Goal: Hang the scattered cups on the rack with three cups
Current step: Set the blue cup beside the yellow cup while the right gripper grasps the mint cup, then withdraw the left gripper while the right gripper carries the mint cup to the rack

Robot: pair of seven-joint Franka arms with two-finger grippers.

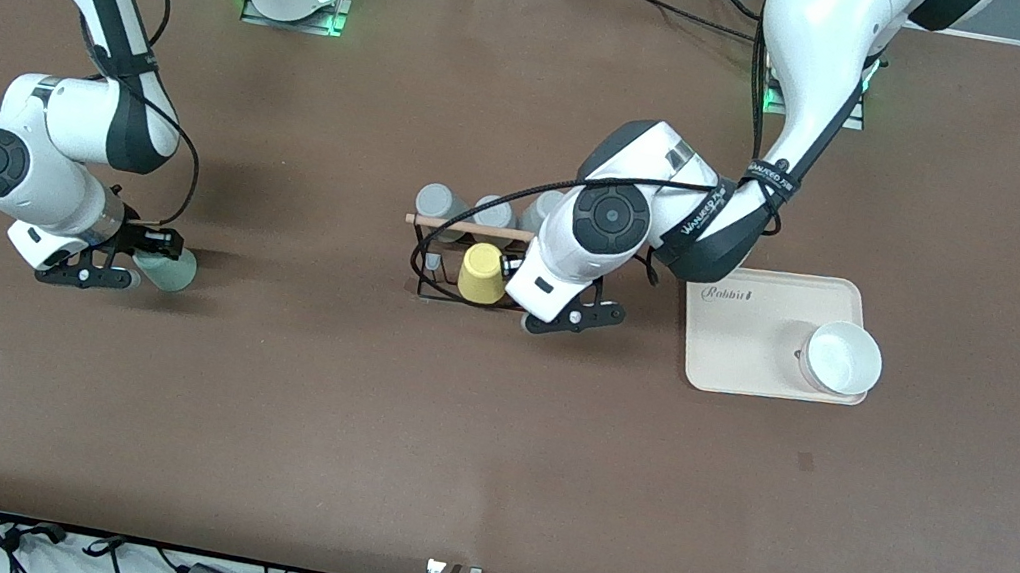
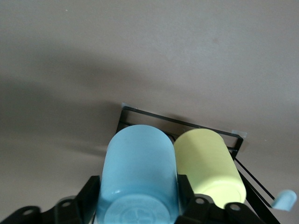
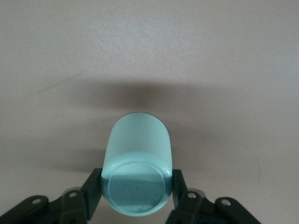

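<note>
My left gripper (image 1: pixel 566 320) (image 2: pixel 138 186) is at the black wire rack (image 1: pixel 428 264) (image 2: pixel 154 116), opening around the light blue cup (image 2: pixel 140 158), base toward the wrist. That cup sits right beside a yellow cup (image 1: pixel 482 272) (image 2: pixel 208 161) on the rack; the left hand hides it in the front view. Toward the right arm's end of the table, my right gripper (image 1: pixel 142 262) (image 3: pixel 136 184) is shut on the base of the mint-green cup (image 1: pixel 171 269) (image 3: pixel 138 144), low over the table.
Three grey cups (image 1: pixel 441 204) stand along the rack's wooden rod (image 1: pixel 468 228), on the side toward the robots' bases. A cream tray (image 1: pixel 743 352) with a white bowl (image 1: pixel 843 357) lies toward the left arm's end, close to the left gripper.
</note>
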